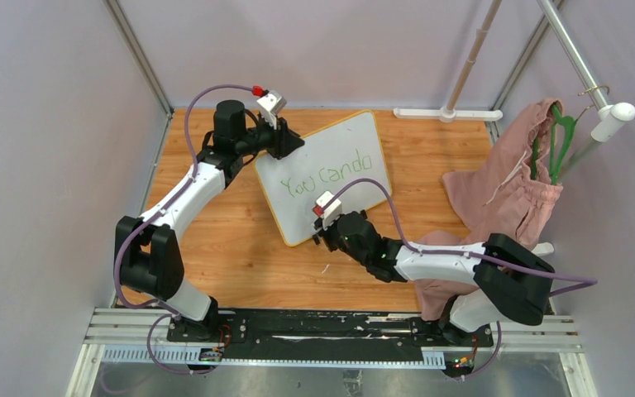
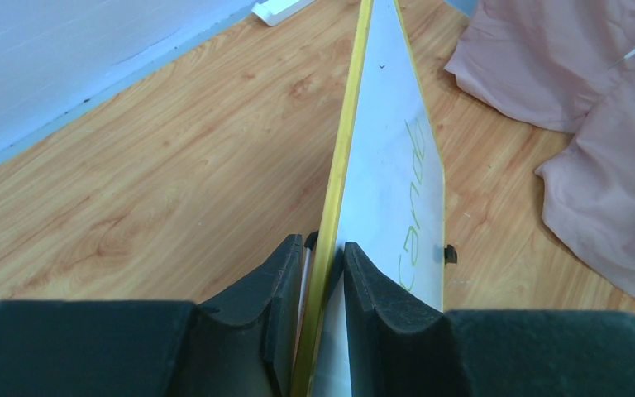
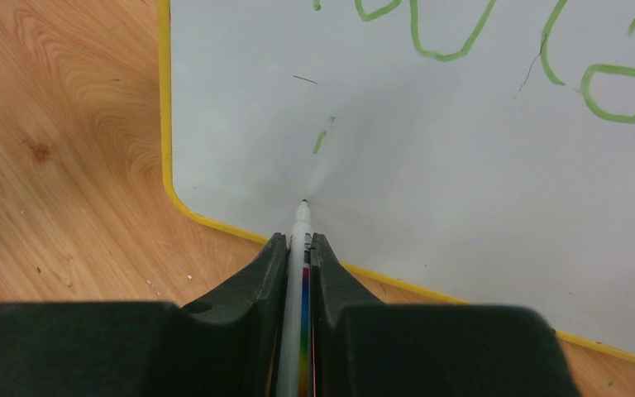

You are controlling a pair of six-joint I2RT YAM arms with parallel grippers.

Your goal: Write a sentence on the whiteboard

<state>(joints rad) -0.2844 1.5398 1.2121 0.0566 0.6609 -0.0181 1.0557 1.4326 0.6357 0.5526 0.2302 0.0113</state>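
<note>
The whiteboard (image 1: pixel 331 149) with its yellow rim lies tilted on the wooden table. It carries green lettering (image 1: pixel 331 175) that reads "You can do" in one line. My left gripper (image 1: pixel 291 142) is shut on the board's upper left edge (image 2: pixel 328 248), one finger on each face. My right gripper (image 1: pixel 328 234) is shut on a white marker (image 3: pixel 300 248) with a rainbow stripe. The marker's tip (image 3: pixel 303 203) touches the board near its lower left corner (image 3: pixel 215 149), just below a short green stroke (image 3: pixel 320 141).
A pink garment (image 1: pixel 504 194) on a green hanger (image 1: pixel 556 141) hangs at the right, reaching down to the table. A white stand base (image 1: pixel 446 113) lies at the back edge. Grey walls close the left, back and right sides.
</note>
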